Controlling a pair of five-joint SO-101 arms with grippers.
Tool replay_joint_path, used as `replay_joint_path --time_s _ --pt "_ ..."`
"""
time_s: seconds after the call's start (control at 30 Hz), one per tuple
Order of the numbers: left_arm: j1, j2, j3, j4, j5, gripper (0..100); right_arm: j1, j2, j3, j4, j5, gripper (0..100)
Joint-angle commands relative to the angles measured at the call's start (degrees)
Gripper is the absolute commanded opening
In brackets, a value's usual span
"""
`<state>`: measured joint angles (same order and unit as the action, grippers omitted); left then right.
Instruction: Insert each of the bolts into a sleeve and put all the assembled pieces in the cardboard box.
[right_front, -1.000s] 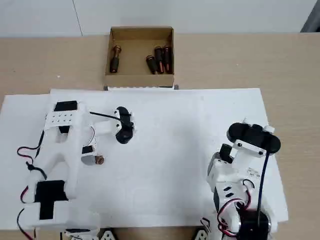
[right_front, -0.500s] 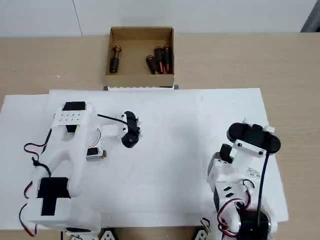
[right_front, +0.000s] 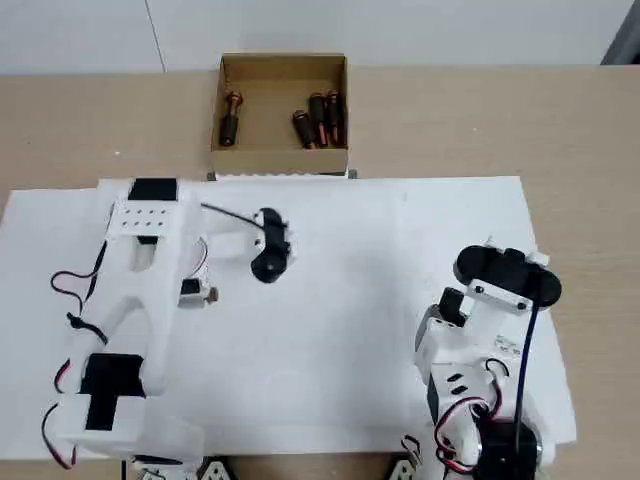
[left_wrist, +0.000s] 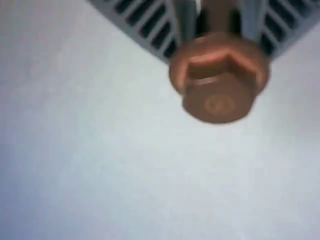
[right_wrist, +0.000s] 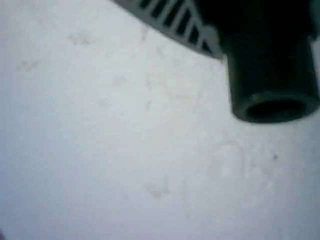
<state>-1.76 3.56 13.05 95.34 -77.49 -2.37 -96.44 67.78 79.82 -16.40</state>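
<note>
I am observing the counter (right_front: 450, 110) carrying a white sheet (right_front: 380, 300), with the cardboard box (right_front: 280, 160) sitting beyond the sheet's far edge and holding four assembled pieces (right_front: 318, 120). The right fingers (right_wrist: 170, 22) are clamping a black sleeve (right_wrist: 272, 80) over the sheet. The left fingers (left_wrist: 135, 17) are gripping a copper bolt (left_wrist: 218, 80) by its shank, head hanging over the sheet.

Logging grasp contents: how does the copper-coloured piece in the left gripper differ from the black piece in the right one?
Colour: the copper-coloured bolt against the black cylindrical sleeve. Shape: the bolt ends in a solid hexagonal flanged head, the sleeve in a round, open hollow mouth. Both are clamped, bolt in the left gripper, sleeve in the right gripper, over the white sheet, not yet joined.
</note>
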Motion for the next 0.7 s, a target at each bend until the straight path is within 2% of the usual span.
replay_joint_path --time_s 0.0,0.17,0.37,0.6,0.67 --pt "1.5 -0.8 -7.3 4.1 0.3 0 0.4 -0.5 -3.6 -1.5 0.4 0.4" --pt "3.9 -2.5 -13.1 4.7 9.2 0 0.4 -0.5 -8.0 -0.9 1.5 0.3" --pt "10.5 -15.7 -16.8 4.8 22.1 0 0.3 -0.5 -13.5 2.3 7.0 0.3" --pt "18.5 -32.7 -16.9 1.8 48.3 0 0.2 -0.5 -19.3 5.1 10.1 0.3" --pt "19.4 -36.2 -16.9 0.5 50.5 0 0.2 -0.5 -20.4 5.1 10.2 0.3"
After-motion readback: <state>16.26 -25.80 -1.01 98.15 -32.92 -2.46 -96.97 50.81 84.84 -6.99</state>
